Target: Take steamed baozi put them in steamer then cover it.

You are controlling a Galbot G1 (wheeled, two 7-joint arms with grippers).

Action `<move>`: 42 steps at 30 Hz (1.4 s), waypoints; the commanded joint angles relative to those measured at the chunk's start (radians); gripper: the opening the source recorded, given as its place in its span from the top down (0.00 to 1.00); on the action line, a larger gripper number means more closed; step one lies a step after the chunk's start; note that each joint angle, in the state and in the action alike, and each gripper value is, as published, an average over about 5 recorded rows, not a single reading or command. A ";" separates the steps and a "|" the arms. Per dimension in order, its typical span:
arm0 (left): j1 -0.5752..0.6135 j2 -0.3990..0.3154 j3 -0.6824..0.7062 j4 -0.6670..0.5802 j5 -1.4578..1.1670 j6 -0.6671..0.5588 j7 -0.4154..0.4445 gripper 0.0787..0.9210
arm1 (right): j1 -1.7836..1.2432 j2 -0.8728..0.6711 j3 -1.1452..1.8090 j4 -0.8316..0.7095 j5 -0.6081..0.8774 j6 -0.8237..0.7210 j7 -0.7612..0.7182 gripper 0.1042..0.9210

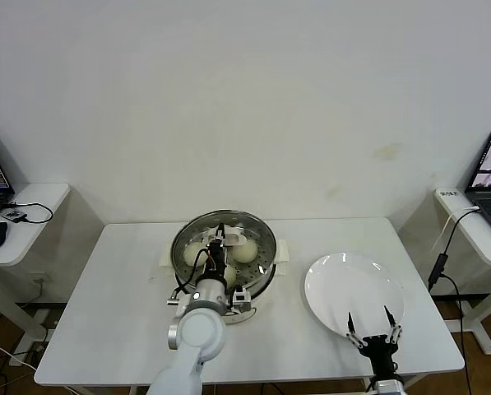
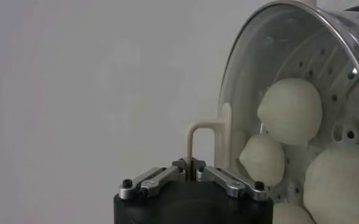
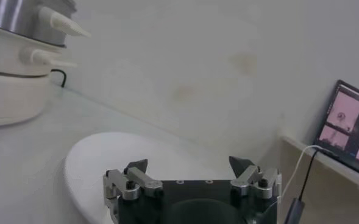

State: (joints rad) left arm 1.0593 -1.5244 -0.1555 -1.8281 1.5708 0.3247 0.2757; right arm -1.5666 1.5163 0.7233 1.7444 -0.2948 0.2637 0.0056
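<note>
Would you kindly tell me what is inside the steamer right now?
Through the cover, the steamer shows baozi on its perforated tray; the left gripper hides part of them, so their count is uncertain.

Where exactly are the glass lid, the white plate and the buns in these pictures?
lid [image 2: 252,91]: left wrist view, on the clear glass dome.
plate [image 1: 344,284]: head view, on its bare centre.
buns [image 2: 291,111]: left wrist view, on the upper bun's face under the lid.
</note>
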 commanded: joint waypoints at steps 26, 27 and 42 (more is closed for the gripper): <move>0.065 0.019 0.008 -0.093 -0.018 -0.037 -0.036 0.66 | -0.002 0.001 -0.005 -0.007 -0.008 0.004 -0.006 0.12; 0.081 0.026 0.009 -0.114 -0.026 -0.041 -0.039 0.62 | -0.003 0.001 -0.005 -0.007 -0.008 0.004 -0.006 0.12; 0.567 0.224 -0.233 -0.482 -0.888 -0.227 -0.307 0.14 | -0.024 -0.010 -0.004 0.015 0.050 0.029 -0.015 0.12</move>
State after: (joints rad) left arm 1.2814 -1.4304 -0.2000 -2.0724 1.4138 0.2382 0.1638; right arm -1.5805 1.5140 0.7249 1.7438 -0.2945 0.2738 -0.0025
